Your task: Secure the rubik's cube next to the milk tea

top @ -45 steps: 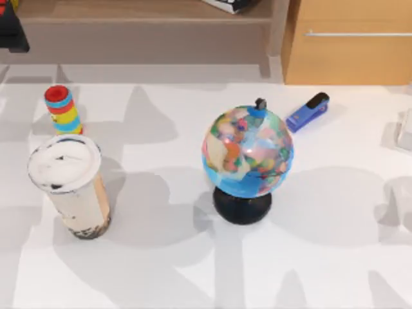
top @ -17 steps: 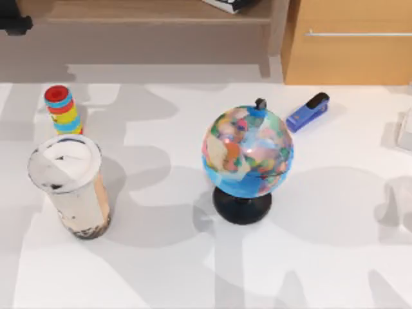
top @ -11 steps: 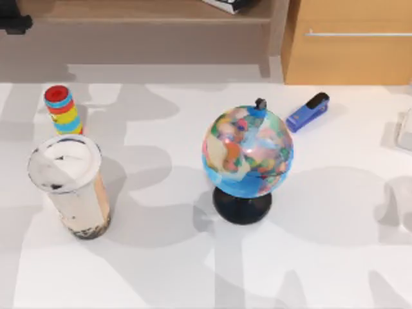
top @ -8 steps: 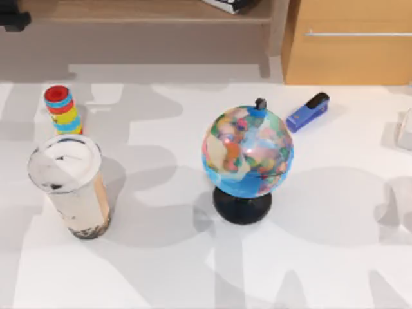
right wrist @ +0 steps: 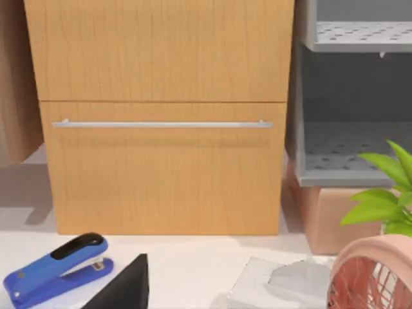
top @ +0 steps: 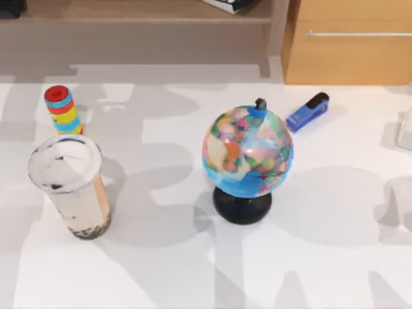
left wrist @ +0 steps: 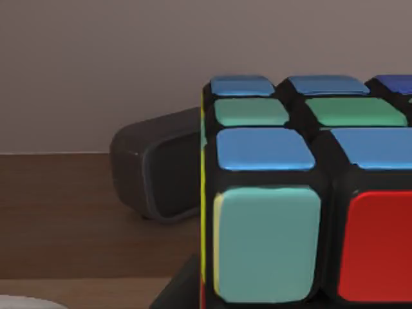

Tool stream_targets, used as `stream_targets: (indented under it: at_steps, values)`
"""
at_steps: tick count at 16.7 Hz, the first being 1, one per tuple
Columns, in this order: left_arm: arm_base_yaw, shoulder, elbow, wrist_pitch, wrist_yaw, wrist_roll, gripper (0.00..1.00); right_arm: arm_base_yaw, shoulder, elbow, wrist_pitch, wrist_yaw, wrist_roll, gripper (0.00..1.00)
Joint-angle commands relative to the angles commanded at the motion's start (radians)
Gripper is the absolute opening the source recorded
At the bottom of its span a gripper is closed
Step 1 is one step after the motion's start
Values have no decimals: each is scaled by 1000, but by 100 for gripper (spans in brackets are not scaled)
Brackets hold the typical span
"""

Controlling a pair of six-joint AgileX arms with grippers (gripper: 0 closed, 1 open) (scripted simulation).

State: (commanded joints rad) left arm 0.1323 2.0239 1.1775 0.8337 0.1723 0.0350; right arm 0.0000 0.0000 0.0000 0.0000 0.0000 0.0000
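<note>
Rubik's cube [left wrist: 302, 193] close before the left wrist camera, blue, green, pale teal and red tiles in a black grid, above a brown wooden surface with a dark rounded object [left wrist: 154, 167] just behind it. Left gripper's grip on the cube: cannot tell. A dark shape at the far left corner of the top view [top: 11, 6], too little of it to identify.

Milk tea [top: 67, 183] upright on the white table [top: 167, 270], beige drink with dark pearls at the bottom and a wide white top. Behind the milk tea, just beside it, a striped cylinder [top: 62, 109]. Well to the right of the milk tea, a globe [top: 248, 151] on a black base. Beyond the globe, farther from the milk tea, a blue stapler [top: 307, 111], near a wooden cabinet [right wrist: 161, 116]. Right gripper's state: cannot tell.
</note>
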Motion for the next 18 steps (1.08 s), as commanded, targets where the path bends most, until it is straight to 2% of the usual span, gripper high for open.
stream_targets:
  at_steps: [4,10,14,18]
  values:
    - [11,-106,91,-271,-10,38,0,0,0,0,0,0,0,100]
    - [35,-265,173,-907,-52,98,0,0,0,0,0,0,0,100]
    - [45,-315,161,-1361,-93,127,0,0,0,0,0,0,0,100]
    - [45,-315,96,-1698,-134,143,0,0,0,0,0,0,0,100]
